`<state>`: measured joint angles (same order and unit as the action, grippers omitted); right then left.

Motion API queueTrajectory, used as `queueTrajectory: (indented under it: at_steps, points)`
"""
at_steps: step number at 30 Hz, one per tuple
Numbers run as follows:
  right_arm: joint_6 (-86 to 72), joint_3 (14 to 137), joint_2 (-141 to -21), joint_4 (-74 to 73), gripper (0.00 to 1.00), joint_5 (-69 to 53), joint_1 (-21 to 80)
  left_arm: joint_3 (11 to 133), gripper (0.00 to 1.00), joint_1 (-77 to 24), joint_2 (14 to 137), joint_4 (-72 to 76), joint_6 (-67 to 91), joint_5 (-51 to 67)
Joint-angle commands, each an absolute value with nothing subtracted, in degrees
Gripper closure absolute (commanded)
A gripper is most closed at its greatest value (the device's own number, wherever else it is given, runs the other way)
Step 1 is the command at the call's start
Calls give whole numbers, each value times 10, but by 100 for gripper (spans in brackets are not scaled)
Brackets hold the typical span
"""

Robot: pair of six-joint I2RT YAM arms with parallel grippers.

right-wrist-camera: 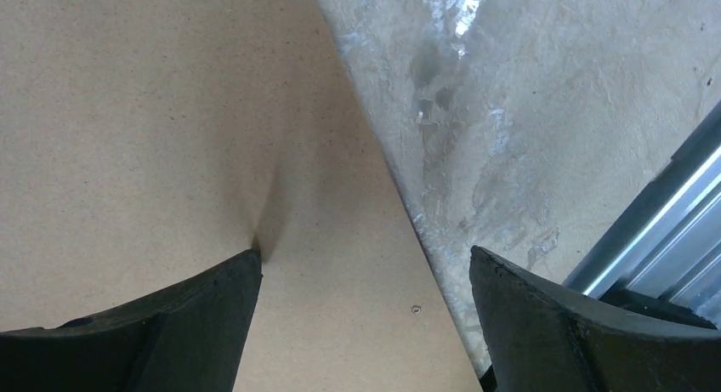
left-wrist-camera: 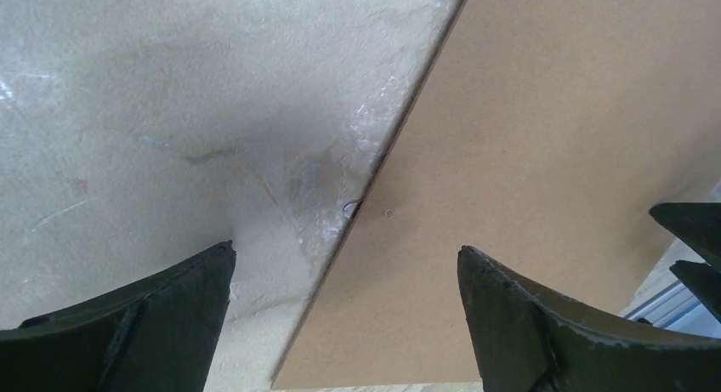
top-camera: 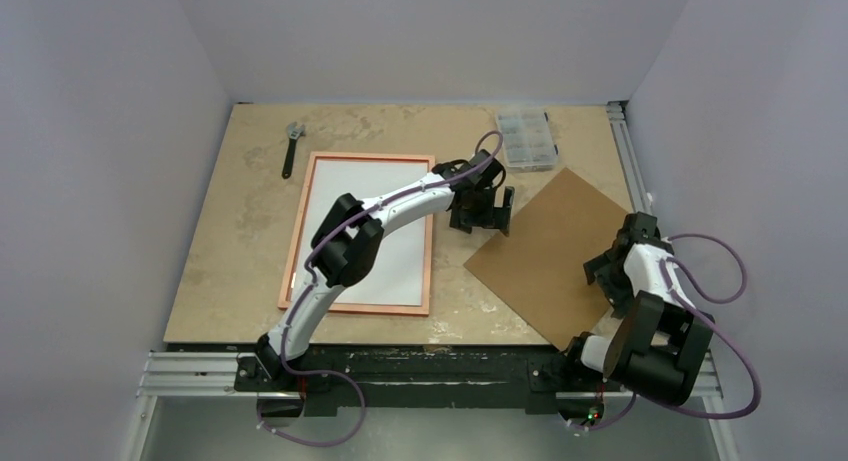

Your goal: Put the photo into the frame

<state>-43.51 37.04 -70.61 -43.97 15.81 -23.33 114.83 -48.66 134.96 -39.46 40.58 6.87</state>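
Showing, from the left of the mottled beige stone bench (top-camera: pixel 220 241), a black adjustable wrench (top-camera: pixel 291 146) lying near the far edge. Just to its right, flat and back-up, the large thin rectangular frame (top-camera: pixel 355 308) with a copper-coloured rim. Lying within that rim, plain white back upward, the rectangular photo print (top-camera: pixel 395 266), printed side hidden.

Crossing above frame and photo on a diagonal, the white left arm (top-camera: pixel 400 203), reaching past the frame's right side. Left jaws spread wide and gripping nothing, poised at the left edge of a flat brown rectangular backing board (top-camera: pixel 555 256). In the left wrist view, one dark finger (left-wrist-camera: pixel 170 315) over bare bench and the other (left-wrist-camera: pixel 527 324) over the board, with the board's edge running between them. Cannot tell whether either finger touches down.

Beyond the board, at the far edge of the bench, a clear plastic compartment box (top-camera: pixel 527 139).

At the right, the white and black right arm (top-camera: pixel 655 281), folded close to its base. Right jaws likewise parted and holding nothing, set over the board's right edge. In the right wrist view, one fingertip (right-wrist-camera: pixel 242 273) meeting its own shadow on the brown surface. The other finger (right-wrist-camera: pixel 527 315) over bare bench, beside a silver aluminium rail (right-wrist-camera: pixel 646 230).
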Motion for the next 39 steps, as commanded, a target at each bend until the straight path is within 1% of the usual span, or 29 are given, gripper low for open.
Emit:
queueTrajectory:
  at_steps: [1,6,11,18,24,32,35,39]
  points:
    - [-438,357,-719,-385,8,118,-236,1166,0,-486,1369,-381,389,116]
    - [-437,339,-739,-348,8,61,-236,1162,1,-486,1369,-359,392,166]
    - [-416,333,-758,-322,8,5,-236,1131,3,-486,1346,-318,400,218]
    - [-384,327,-742,-325,7,-31,-236,1113,8,-487,1306,-306,404,263]
    - [-380,314,-699,-337,7,-44,-236,1095,9,-491,1250,-307,398,262]
    - [-389,296,-659,-345,8,-65,-236,1107,10,-507,1208,-328,380,261]
    - [-389,291,-663,-343,8,-67,-236,1105,9,-508,1206,-341,372,235]
    - [-390,292,-682,-342,8,-68,-236,1120,5,-498,1245,-383,360,174]
